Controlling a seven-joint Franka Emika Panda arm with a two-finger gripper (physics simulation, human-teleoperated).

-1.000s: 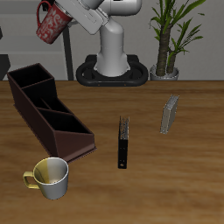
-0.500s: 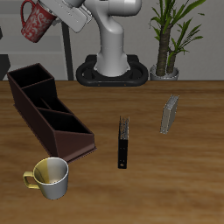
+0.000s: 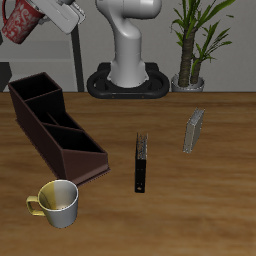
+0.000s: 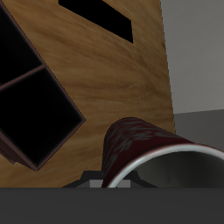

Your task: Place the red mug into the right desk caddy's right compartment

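In the exterior view the dark red speckled mug with a white inside (image 3: 20, 22) hangs high in the air, tilted, well above and behind the long dark maroon box-shaped desk caddy (image 3: 55, 135), which lies slantwise on the wooden table (image 3: 200, 200). The white gripper (image 3: 52, 15) meets the mug at its side, the fingers clenched on it as far as this view shows, though the contact itself is small and partly cut off at the frame edge. The caddy's squarish end compartment (image 3: 33, 90) lies at its far end, open and with nothing standing over it. Near the caddy's front end stands a pale yellow-cream mug (image 3: 56, 203); a thin black book (image 3: 142, 163) stands upright mid-table and a small grey book (image 3: 193, 131) farther off, both well apart from the caddy. A potted green plant (image 3: 195, 40) stands behind the table beside the robot's white base (image 3: 128, 60). The wrist view shows what the other cannot: the red mug (image 4: 144, 149) close up, its pale rim turned toward the camera, with the table far below and the caddy's dark compartments (image 4: 31, 101) off to one side, not beneath the mug. The fingers themselves show only in part here, dark at the bottom edge.
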